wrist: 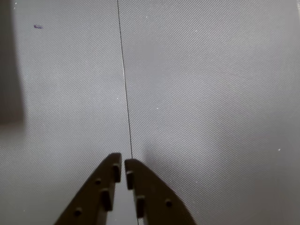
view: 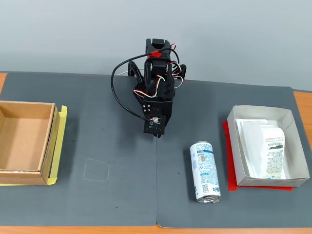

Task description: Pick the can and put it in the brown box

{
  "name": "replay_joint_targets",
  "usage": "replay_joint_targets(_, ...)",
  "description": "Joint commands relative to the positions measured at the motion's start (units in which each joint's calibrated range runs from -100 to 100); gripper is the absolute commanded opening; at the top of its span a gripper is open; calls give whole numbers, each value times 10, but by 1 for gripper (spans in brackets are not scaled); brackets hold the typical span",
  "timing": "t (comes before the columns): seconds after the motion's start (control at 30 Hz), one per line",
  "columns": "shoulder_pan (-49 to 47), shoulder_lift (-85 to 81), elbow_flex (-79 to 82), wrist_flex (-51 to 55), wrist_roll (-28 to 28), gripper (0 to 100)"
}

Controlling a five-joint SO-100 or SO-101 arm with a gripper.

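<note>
In the fixed view the can (view: 205,171), white with light-blue print and silver ends, lies on its side on the grey mat right of centre. The brown box (view: 47,141), a shallow empty cardboard tray, stands at the left edge. The arm is folded near the mat's back centre, its gripper (view: 157,135) pointing down, well apart from the can and the box. In the wrist view the gripper (wrist: 123,165) is shut and empty over bare mat, right above the seam. Neither can nor box shows there.
A white box (view: 297,141) holding a white packet (view: 267,148) with a barcode label sits on a red sheet at the right. A yellow sheet (view: 60,141) lies under the brown box. A faint square outline (view: 95,170) marks the mat. A seam (wrist: 125,89) runs down the mat.
</note>
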Motion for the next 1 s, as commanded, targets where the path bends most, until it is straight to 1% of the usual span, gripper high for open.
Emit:
replay_joint_targets(0.0, 1, -3, -30, 1, 0, 1)
replay_joint_targets(0.43, -2, -1, -31, 1, 3, 1)
replay_joint_targets(0.6, -29, 9, -36, 1, 3, 1)
replay_joint_targets(0.73, -29, 43, -80, 0, 3, 1)
replay_joint_targets(0.97, -29, 155, -183, -49, 3, 1)
